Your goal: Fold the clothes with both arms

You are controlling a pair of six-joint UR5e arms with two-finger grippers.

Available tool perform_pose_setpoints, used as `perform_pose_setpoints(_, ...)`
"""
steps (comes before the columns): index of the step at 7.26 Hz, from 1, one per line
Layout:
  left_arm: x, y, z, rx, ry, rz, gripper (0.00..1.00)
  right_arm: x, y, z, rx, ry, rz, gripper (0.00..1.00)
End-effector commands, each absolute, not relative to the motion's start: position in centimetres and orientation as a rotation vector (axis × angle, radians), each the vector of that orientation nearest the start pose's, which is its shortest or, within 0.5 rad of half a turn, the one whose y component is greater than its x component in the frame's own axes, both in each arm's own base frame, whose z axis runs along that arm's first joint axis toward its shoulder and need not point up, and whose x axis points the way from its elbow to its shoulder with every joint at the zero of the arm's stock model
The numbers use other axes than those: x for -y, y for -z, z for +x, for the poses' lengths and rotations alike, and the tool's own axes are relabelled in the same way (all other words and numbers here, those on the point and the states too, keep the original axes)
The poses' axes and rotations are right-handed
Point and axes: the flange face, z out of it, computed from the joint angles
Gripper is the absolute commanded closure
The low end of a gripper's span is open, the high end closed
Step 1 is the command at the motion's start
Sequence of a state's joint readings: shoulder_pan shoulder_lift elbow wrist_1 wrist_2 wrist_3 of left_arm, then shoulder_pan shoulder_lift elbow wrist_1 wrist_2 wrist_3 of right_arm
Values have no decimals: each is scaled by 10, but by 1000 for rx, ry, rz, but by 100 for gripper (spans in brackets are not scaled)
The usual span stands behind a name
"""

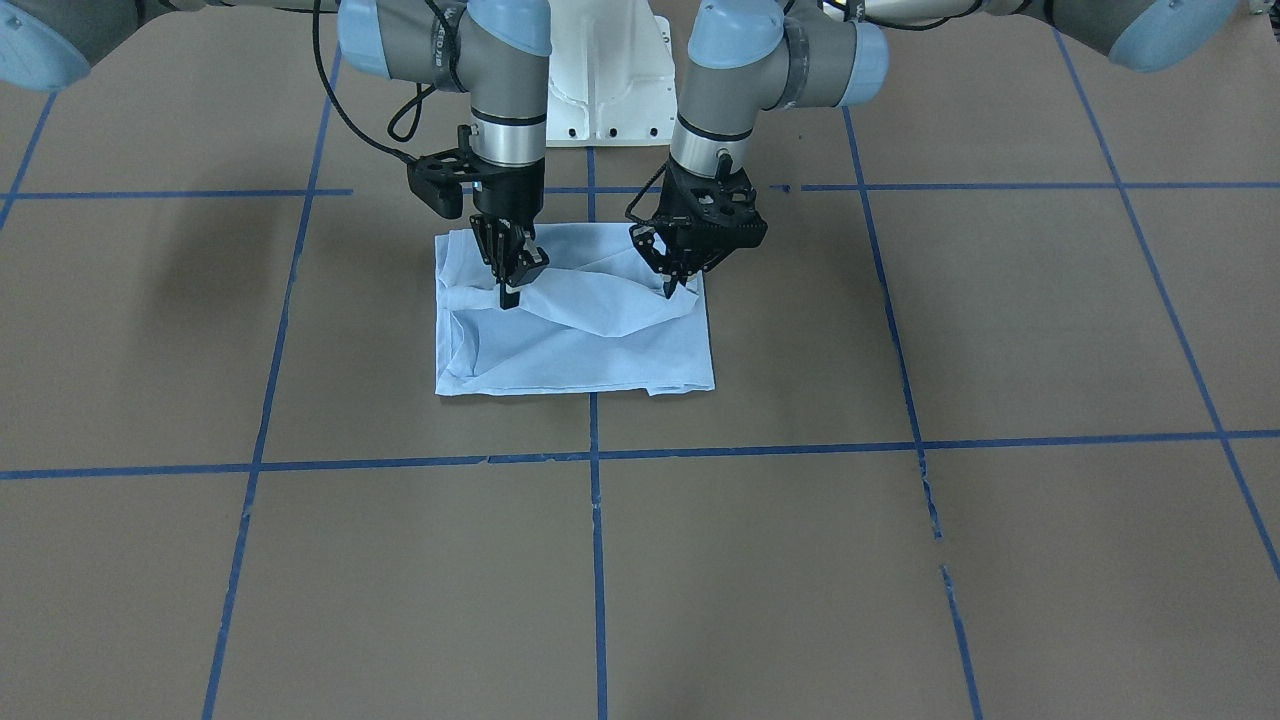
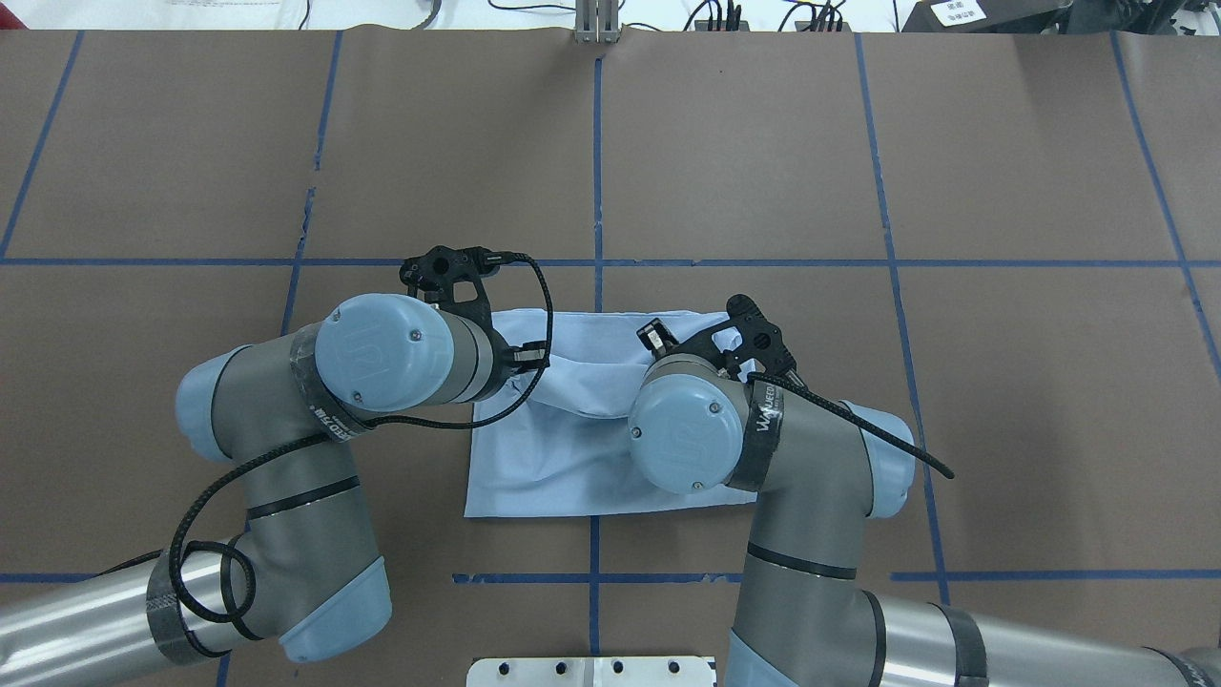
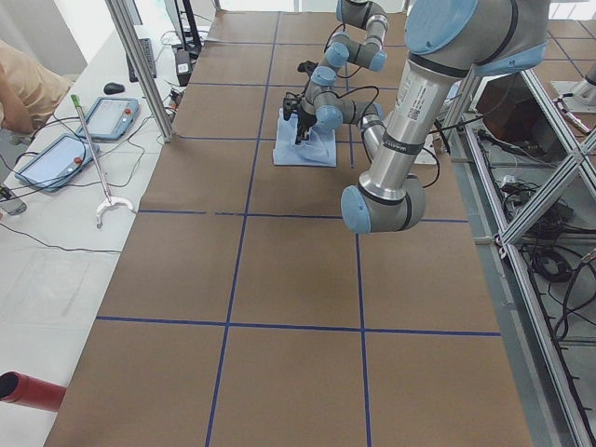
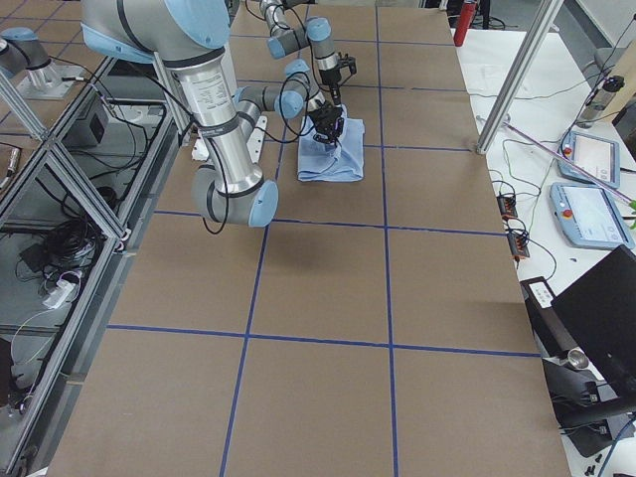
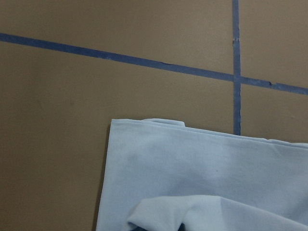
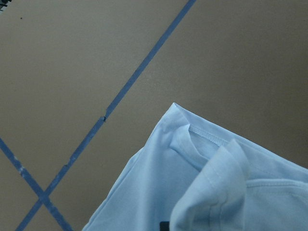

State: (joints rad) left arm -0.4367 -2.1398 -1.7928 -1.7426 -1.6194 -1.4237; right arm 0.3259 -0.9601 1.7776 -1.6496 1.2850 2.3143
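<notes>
A light blue T-shirt [image 1: 580, 350] lies folded into a rough rectangle on the brown surface [image 1: 800, 560]. It sits just out from the white pedestal base [image 1: 605, 70], on the side away from the robot, astride the blue tape line [image 1: 597, 560] that runs straight out from that base. The shirt's edge farthest from the base is flat and even. A loose upper layer is drawn up over the shirt's middle into a slack, creased ridge between the two pincers. The left arm [image 1: 720, 90] reaches down from beside the base. Its left pincer [image 1: 672, 285] has its fingers brought together on the end of that layer on the robot's left, gripping the cloth. The right arm [image 1: 500, 80] comes down on the other side of the base. Its right pincer [image 1: 512, 285] is likewise closed on a pinch of fabric near the matching end on the robot's right, though its fingertips are partly buried in the fold. From the left wrist, the T-shirt [image 5: 192, 168] shows a flat squared corner with a raised lip of cloth low in the view. From the right wrist, the T-shirt [image 6: 144, 192] shows a pointed corner, a stitched hem [image 6: 207, 137] and a lifted flap. Seen from behind the robot, both wrists hang over the T-shirt [image 2: 544, 468].
</notes>
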Motion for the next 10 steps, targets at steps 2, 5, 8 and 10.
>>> perform_pose_setpoints(2,389,-220,530,-936,244,234,100,379,-240,-574,821,-1088,144,100)
perform_pose_setpoints(5,394,-226,529,-917,227,246,30,399,-246,-557,773,-934,160,0)
perform_pose_setpoints(8,441,-221,482,-896,105,362,0,372,-218,-550,822,-698,186,0)
perform_pose_setpoints(10,451,-222,471,-900,70,357,0,305,-221,-594,783,-427,304,0)
